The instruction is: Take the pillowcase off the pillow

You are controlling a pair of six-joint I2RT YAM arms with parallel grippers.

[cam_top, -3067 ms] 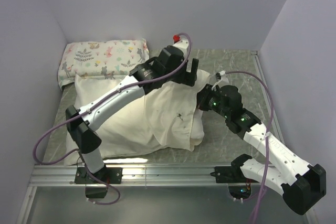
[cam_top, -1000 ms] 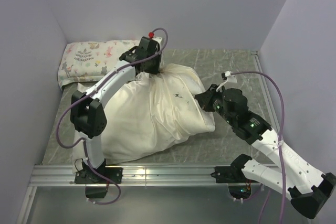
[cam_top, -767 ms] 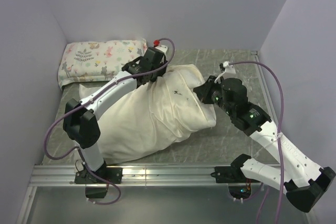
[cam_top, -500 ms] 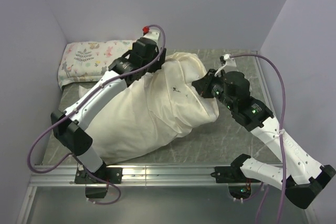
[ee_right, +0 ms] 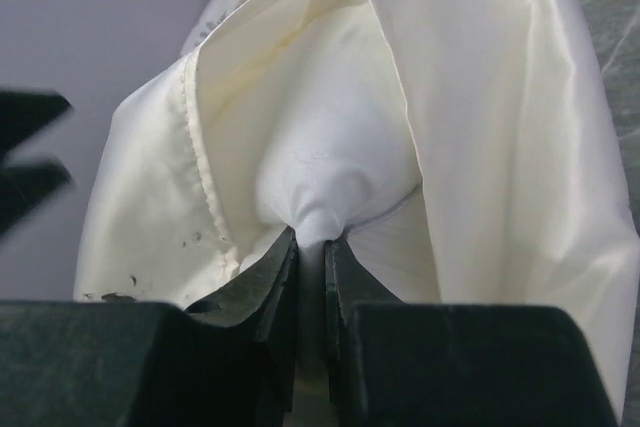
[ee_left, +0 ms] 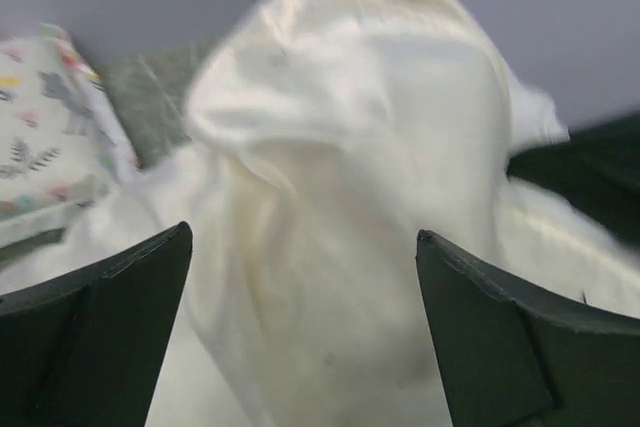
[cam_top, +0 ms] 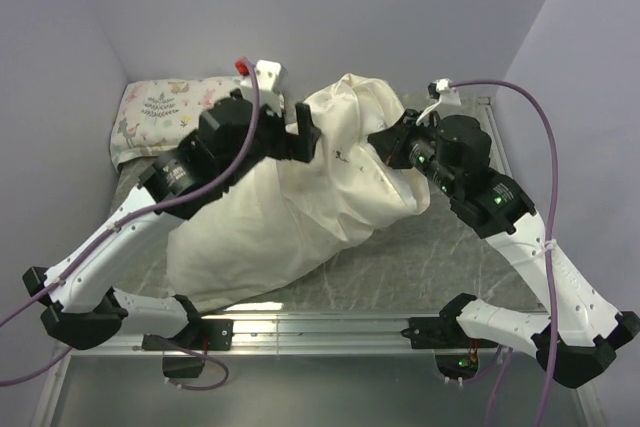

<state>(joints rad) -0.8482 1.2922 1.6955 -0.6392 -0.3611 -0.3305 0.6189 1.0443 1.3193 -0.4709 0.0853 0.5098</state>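
Observation:
The cream pillowcase (cam_top: 270,217) lies across the table with its right end raised toward the back wall. My right gripper (cam_top: 380,144) is at that raised end. In the right wrist view my right gripper (ee_right: 312,237) is shut on a bunched corner of the white pillow (ee_right: 330,167), which shows inside the pillowcase (ee_right: 480,97) mouth; the stitched hem runs down the left. My left gripper (cam_top: 300,132) hovers open beside the raised bundle. In the left wrist view my left gripper (ee_left: 302,232) has its jaws wide apart, with the blurred pillowcase (ee_left: 340,197) beyond them and nothing between them.
A smaller floral and animal printed pillow (cam_top: 165,107) lies against the back left wall, also in the left wrist view as the printed pillow (ee_left: 40,137). Walls close in on three sides. A metal rail (cam_top: 300,327) runs along the near edge of the marbled tabletop (cam_top: 440,257).
My left gripper has swung back and up to the left. My right gripper has lifted its end of the pillow higher.

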